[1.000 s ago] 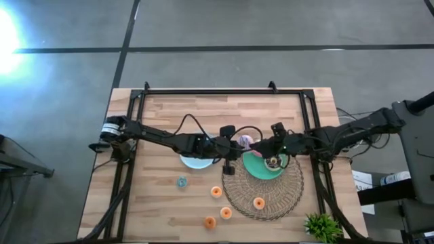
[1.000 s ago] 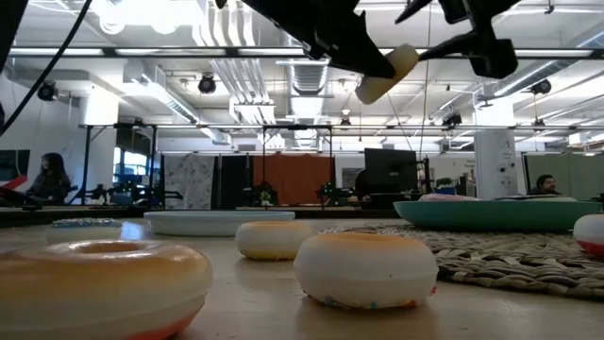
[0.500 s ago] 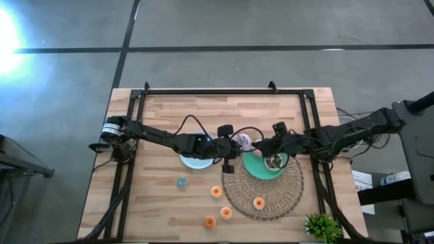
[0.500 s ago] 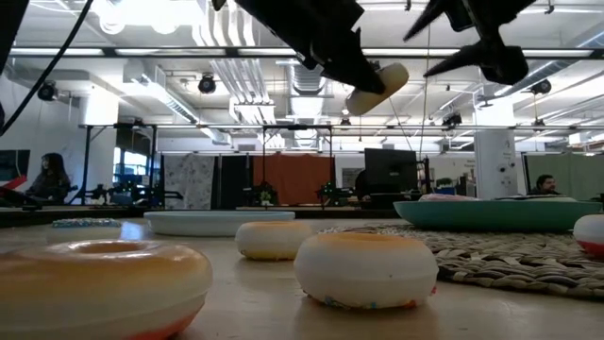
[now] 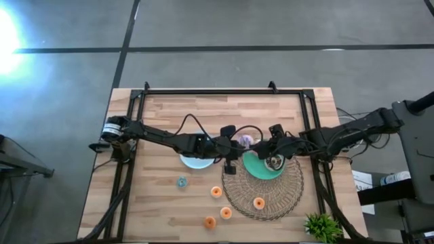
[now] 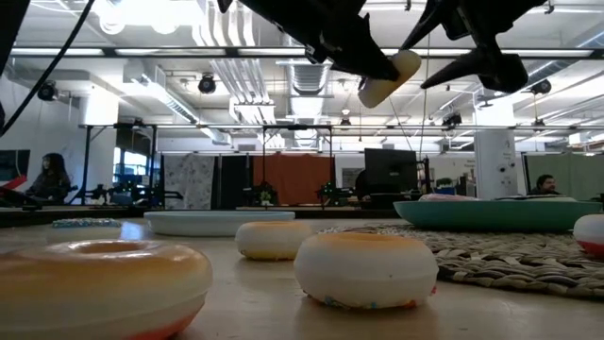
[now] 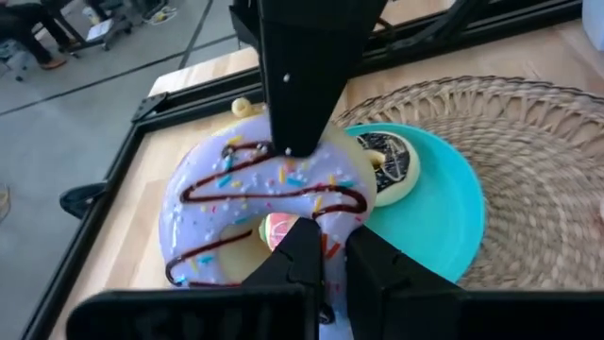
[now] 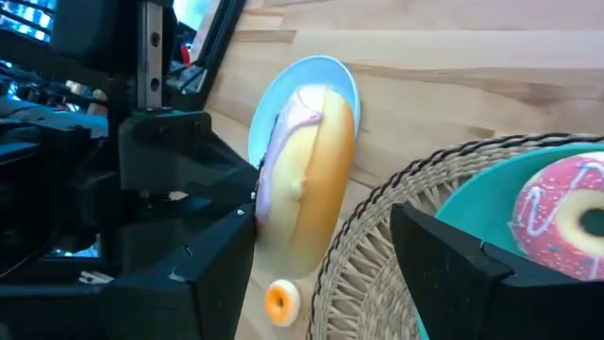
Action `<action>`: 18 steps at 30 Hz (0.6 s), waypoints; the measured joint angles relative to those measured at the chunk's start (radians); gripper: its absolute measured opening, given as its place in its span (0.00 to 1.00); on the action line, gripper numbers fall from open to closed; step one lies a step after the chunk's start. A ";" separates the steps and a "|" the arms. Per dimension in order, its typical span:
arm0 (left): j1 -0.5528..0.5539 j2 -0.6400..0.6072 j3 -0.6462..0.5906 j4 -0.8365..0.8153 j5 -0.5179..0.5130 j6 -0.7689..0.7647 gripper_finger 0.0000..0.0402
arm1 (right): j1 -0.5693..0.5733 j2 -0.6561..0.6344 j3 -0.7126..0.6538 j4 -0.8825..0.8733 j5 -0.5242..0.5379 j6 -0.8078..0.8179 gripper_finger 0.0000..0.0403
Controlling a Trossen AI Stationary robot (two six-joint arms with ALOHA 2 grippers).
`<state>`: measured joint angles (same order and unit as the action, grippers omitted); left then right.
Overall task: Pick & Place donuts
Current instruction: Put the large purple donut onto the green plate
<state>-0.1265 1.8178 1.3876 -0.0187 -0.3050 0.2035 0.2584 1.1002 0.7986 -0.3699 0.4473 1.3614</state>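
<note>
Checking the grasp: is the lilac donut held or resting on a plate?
Held. The left gripper pinches the lilac donut in midair, above the table.

large donuts [image 7: 264,203]: 3 | mini donuts [image 5: 216,192]: 5 | plates [image 5: 258,167]: 2 | wicker mat [image 5: 285,193]: 1 | plant [image 5: 323,225]: 1

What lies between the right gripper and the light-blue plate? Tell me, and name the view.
The lilac donut, held off the table by the left gripper. The right wrist view shows it past the open right gripper, in front of the light-blue plate.
</note>
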 joint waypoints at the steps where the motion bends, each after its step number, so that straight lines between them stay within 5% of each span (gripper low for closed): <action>1: 0.000 0.000 0.000 0.000 0.000 -0.001 0.01 | 0.000 0.007 0.000 0.009 0.000 -0.004 0.59; 12: -0.001 0.000 0.000 0.016 0.019 -0.031 0.01 | -0.008 0.015 0.000 0.074 0.000 -0.033 0.59; 18: 0.000 0.000 0.000 0.012 0.019 -0.054 0.02 | -0.008 0.017 0.000 0.074 -0.002 -0.029 0.50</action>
<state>-0.1265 1.8179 1.3872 -0.0068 -0.2859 0.1497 0.2504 1.1168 0.7982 -0.2962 0.4450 1.3323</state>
